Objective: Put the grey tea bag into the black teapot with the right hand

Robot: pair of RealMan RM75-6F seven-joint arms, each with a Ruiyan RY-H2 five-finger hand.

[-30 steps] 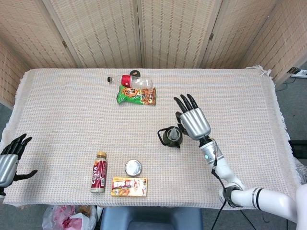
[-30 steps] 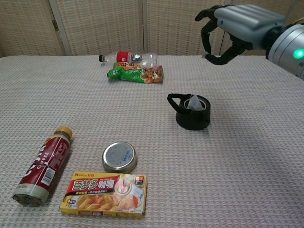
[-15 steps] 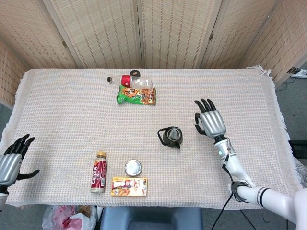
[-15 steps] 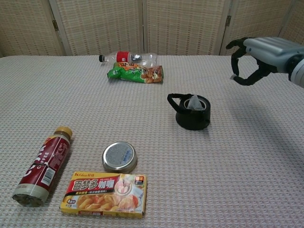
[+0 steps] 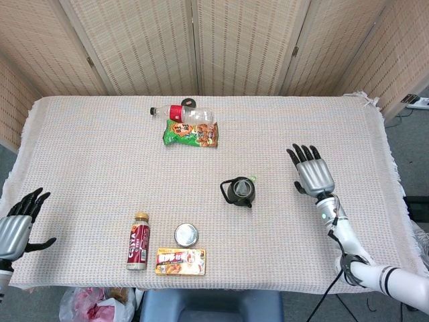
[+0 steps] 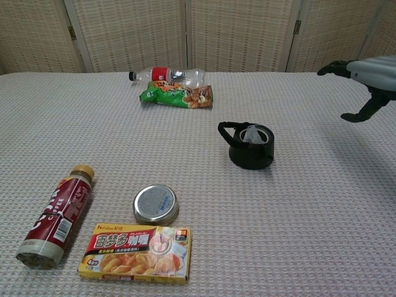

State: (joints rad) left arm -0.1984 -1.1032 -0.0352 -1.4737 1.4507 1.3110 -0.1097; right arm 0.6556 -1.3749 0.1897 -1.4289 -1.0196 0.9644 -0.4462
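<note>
The black teapot point(image 5: 238, 192) point(image 6: 249, 147) stands right of the table's middle, handle to the left. The grey tea bag point(image 6: 252, 134) pokes up out of its open top. My right hand point(image 5: 312, 172) point(image 6: 365, 79) hovers well to the right of the pot, fingers spread, holding nothing. Low at the table's left corner, my left hand point(image 5: 16, 225) is empty with its fingers apart; the chest view does not show it.
A clear bottle point(image 5: 184, 112) and a green snack bag point(image 5: 190, 134) lie at the back. At the front lie a brown drink bottle point(image 5: 138, 241), a round tin lid point(image 5: 186, 235) and a yellow curry box point(image 5: 181, 261).
My right hand has drawn away from above the teapot to the right and lower. The tea bag stays in the pot. My left hand barely shifted.
</note>
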